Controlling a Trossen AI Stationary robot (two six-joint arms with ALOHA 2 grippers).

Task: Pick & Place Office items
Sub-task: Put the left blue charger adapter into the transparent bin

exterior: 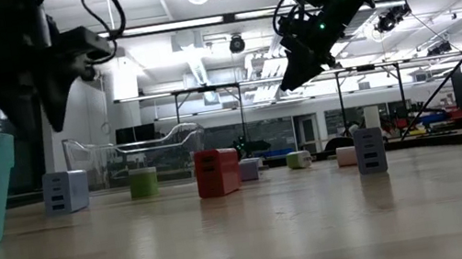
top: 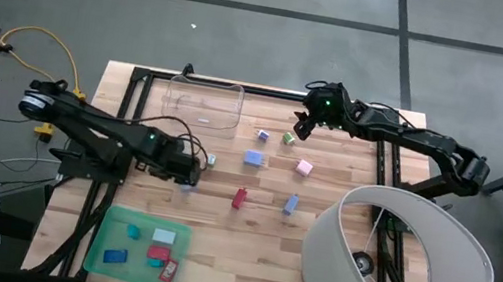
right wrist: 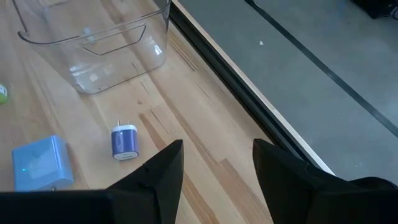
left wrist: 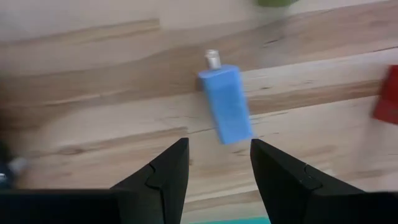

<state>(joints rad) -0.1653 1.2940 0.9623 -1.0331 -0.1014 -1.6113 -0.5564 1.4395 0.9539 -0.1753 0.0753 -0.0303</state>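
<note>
From above, the wooden table [top: 220,212] is seen with loose office items strewn across its middle: a blue block [top: 253,158], a pink block [top: 304,168], a red block [top: 239,198], a pale blue block [top: 291,204], a green piece [top: 288,139] and a small plug [top: 262,136]. A clear bin [top: 204,101] is placed at upper centre, and a green tray [top: 104,239] at lower left, in which several pieces already lie. The left end effector [top: 194,168] is held at centre left beside a small pale piece; the right end effector [top: 303,124] is poised at upper centre right, near the green piece.

At table height, the red block [exterior: 217,171] is seen standing at centre, with the other blocks ranged on either side. The right end effector [exterior: 293,78] is seen well above the table at upper right.

In the left wrist view, the left end effector [left wrist: 219,162] is shown with its fingers parted and nothing between them; a blue charger [left wrist: 226,102] lies just beyond the tips, tilted, its metal end away.

In the right wrist view, the right end effector [right wrist: 217,162] is likewise shown parted and empty, with the plug [right wrist: 124,142] and the blue block [right wrist: 38,162] at lower left and the bin [right wrist: 93,43] at upper left.

The items are judged light, rigid and smooth-sided, so easily nudged or spun. They would best be taken across the two flat long faces near mid-length, clear of any prongs.
</note>
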